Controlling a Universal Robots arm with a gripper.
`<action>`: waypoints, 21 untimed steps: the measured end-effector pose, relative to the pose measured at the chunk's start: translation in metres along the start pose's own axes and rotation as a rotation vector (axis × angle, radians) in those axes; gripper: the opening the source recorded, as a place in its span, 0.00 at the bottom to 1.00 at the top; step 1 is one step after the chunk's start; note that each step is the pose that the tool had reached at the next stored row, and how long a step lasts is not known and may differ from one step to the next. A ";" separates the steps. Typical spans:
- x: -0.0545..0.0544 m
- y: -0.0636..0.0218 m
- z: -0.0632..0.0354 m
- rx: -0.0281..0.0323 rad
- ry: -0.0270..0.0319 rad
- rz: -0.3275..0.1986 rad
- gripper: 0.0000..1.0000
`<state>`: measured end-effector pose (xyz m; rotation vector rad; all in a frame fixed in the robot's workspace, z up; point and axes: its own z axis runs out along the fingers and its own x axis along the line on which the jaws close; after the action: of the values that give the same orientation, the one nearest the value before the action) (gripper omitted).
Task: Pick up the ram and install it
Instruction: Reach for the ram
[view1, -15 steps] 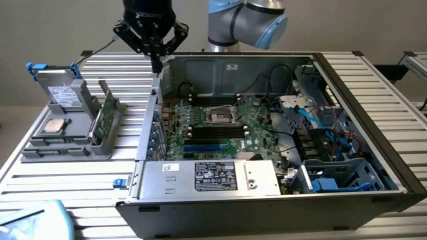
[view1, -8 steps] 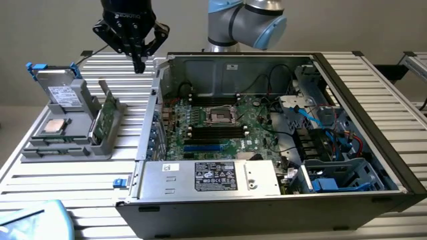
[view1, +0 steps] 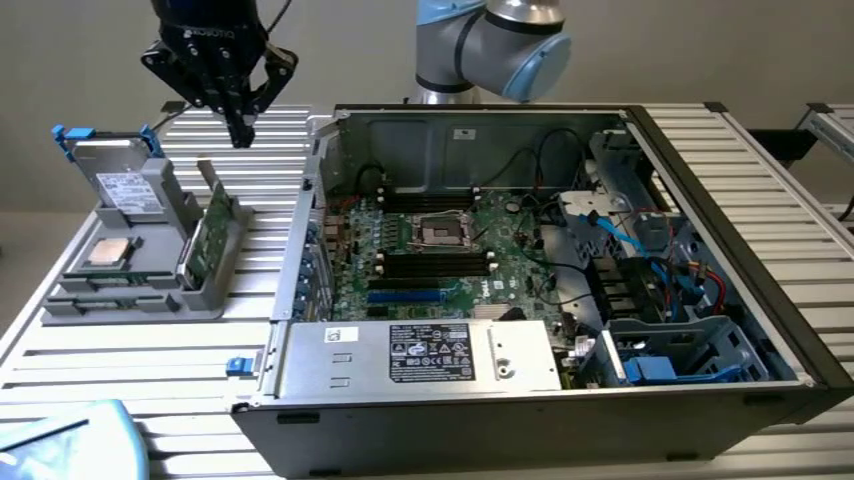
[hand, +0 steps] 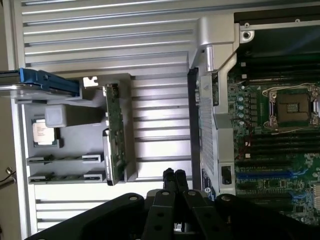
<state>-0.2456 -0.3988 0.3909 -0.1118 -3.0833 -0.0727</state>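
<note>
My gripper (view1: 242, 138) is closed tight, fingertips pressed together with nothing between them. It hangs in the air above the counter (view1: 147, 350), clear of everything below. In the wrist view the gripper (hand: 174, 175) sits over the bare ribbed strip between the grey parts holder (hand: 75, 115) and the wall of the open computer case (view1: 747, 230).

Nearest beneath me is the broader green card (view1: 200, 238), standing on its edge in the side of the holder that faces the case. The ram (view1: 107, 281) is not in my grasp. As far as I can tell, it rests edge-up in a narrow slot at the holder's front end, beyond the card on the side away from the case and well apart from my fingertips.

Next to it in the holder is a processor chip (view1: 110, 251), with a hard drive (view1: 123, 185) in a blue-tabbed carrier behind that. On the exterior view's right, the motherboard (view1: 441, 250) lies inside the case with its long memory slots showing dark.
</note>
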 end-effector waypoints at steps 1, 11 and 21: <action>0.004 -0.0003 0.0004 -0.0002 0.0000 0.000 0.11; 0.050 -0.0038 0.0044 -0.0027 0.0003 0.000 0.11; 0.095 -0.0072 0.0085 -0.0053 0.0004 0.000 0.11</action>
<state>-0.3409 -0.3988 0.3875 -0.1116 -3.0829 -0.0809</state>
